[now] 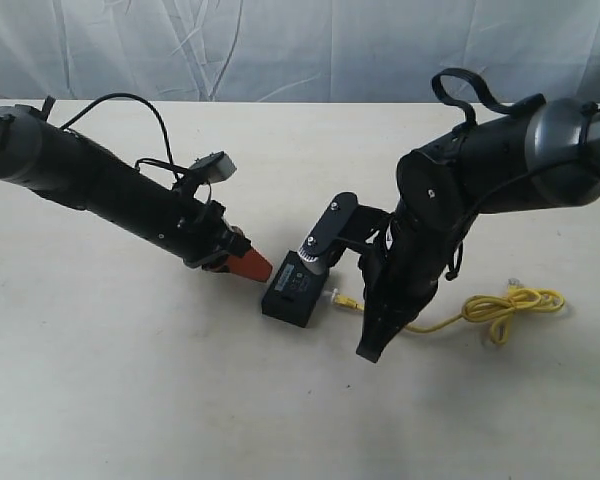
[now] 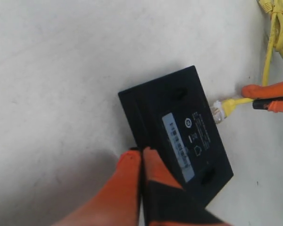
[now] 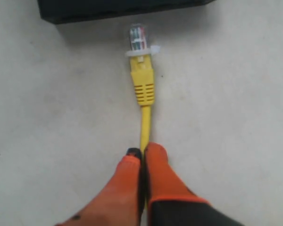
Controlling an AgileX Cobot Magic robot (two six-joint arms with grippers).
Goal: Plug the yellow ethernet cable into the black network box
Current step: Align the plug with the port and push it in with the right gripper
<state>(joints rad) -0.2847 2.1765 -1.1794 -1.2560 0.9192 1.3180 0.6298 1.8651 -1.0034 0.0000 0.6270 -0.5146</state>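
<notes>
The black network box (image 1: 292,288) lies flat on the counter (image 1: 130,400). The left pincer (image 2: 141,157), closed on nothing, rests against one side of the box. The right pincer (image 3: 142,155) pinches the yellow ethernet cable (image 3: 144,89) behind its plug. The plug's clear tip sits just beside the box's opposite side, not yet inserted. Lining up looks nearly done; the push into the port is left.

Pale off-white tabletop (image 1: 130,400), matte, faintly speckled with small dark flecks. Beyond the tabletop's far edge, wrinkled whitish-grey sheet (image 1: 280,45), hanging as a backdrop along that whole edge.
</notes>
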